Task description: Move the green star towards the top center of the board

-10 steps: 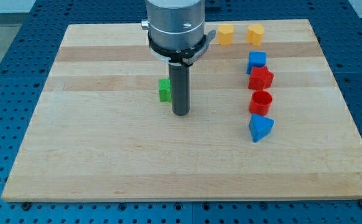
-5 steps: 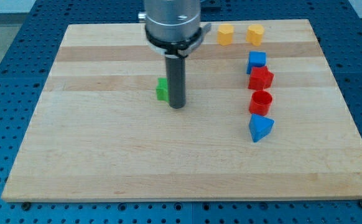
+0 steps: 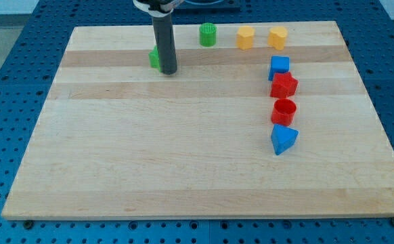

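star and my tip have moved up-left since earlier (tip against its right); heading unclear, mostly hidden; no claw here.

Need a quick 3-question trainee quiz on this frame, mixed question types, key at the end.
1. True or false: my tip stands at the view's right side of a green block that the rod partly hides.
2. How many yellow blocks sit along the board's top edge?
3. Which block is lowest in the column at the view's right? A) red cylinder B) blue triangle C) blue cube

Key:
1. True.
2. Two: one yellow block and another yellow block, right of the green cylinder.
3. B, the blue triangle, below the red cylinder.
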Controlling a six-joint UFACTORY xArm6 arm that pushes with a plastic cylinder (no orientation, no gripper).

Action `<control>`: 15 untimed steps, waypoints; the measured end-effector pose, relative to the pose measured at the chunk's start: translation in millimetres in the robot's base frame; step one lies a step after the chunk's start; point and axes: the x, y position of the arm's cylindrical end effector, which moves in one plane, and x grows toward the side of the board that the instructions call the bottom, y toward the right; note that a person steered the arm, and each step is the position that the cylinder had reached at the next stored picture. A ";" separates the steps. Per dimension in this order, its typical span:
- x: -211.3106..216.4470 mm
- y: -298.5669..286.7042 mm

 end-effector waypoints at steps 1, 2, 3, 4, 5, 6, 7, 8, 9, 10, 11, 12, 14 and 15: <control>21.8 -15.0; 10.2 -42.2; -22.2 -28.0; -33.7 -20.4; -38.7 -18.8; -14.9 -14.2; -14.8 27.7; -31.2 35.7; -64.7 15.2; -64.5 5.2; -29.0 6.3; -35.5 -11.2; -47.7 -28.3; -56.4 -28.3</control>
